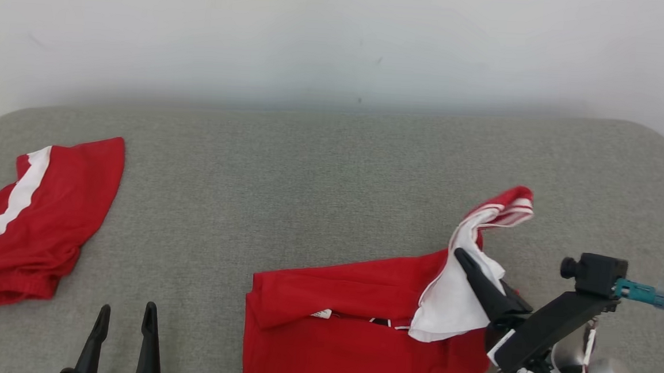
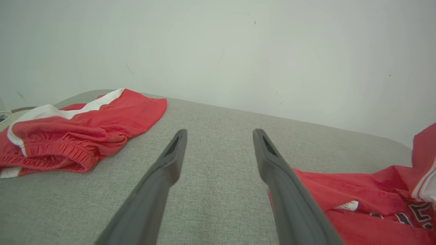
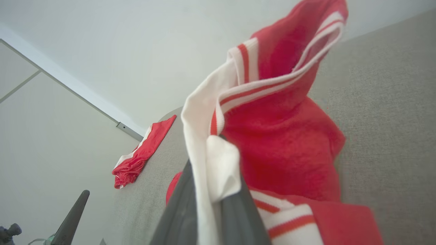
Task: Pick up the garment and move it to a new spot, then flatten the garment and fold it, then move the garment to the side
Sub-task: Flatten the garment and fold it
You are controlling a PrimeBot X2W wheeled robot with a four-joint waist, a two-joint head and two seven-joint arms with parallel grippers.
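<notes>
The right tool (image 1: 465, 263) is closed on a white-trimmed edge of the red shirt (image 1: 346, 337), pinching the cloth between its two fingers and holding it up off the surface. In the right wrist view the striped trim (image 3: 272, 85) stands up above the fingertips. The rest of the shirt lies fairly flat, doubled over on itself, on the gray tabletop (image 1: 309, 179) near its front edge, right of center. The left tool (image 1: 127, 308) hovers over bare tabletop just left of the shirt, with its fingers spread apart and nothing between them. At the far left end lies a pair of red shorts (image 1: 36, 214) with a white stripe, well apart from the shirt.

The shirt looks light, thin and limp. It will likely sag and drag from any single hold, and may slip out of a shallow pinch. The thicker ribbed trim or a seam corner probably gives the surest grip. A second hold at the opposite corner would keep it spread for flattening.
</notes>
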